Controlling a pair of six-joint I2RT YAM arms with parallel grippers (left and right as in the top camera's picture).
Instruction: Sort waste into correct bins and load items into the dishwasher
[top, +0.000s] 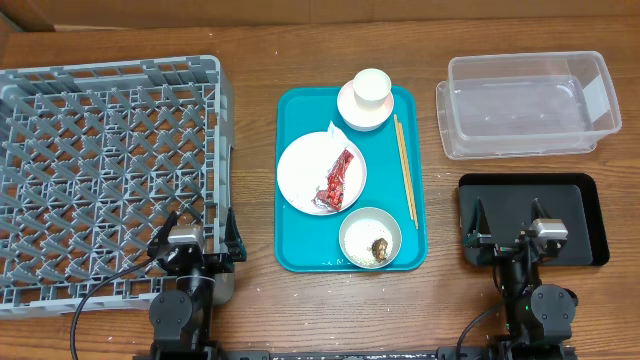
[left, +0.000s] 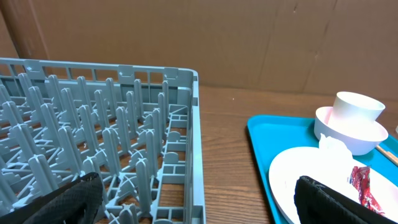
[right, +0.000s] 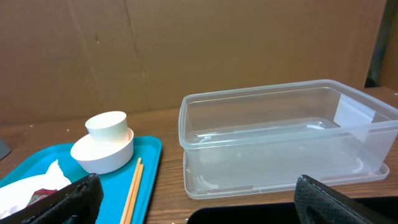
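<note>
One view, overhead, shows white bowl, brown lump; wrist views don't.

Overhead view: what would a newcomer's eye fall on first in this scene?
The bright teal tray in the centre draws the eye first, with a red wrapper lying on a white plate in its middle. Next is the big grey dish rack filling the left side, with nothing in it. On the right sit a clear tub and, just below it in the picture, a black tray.
</note>
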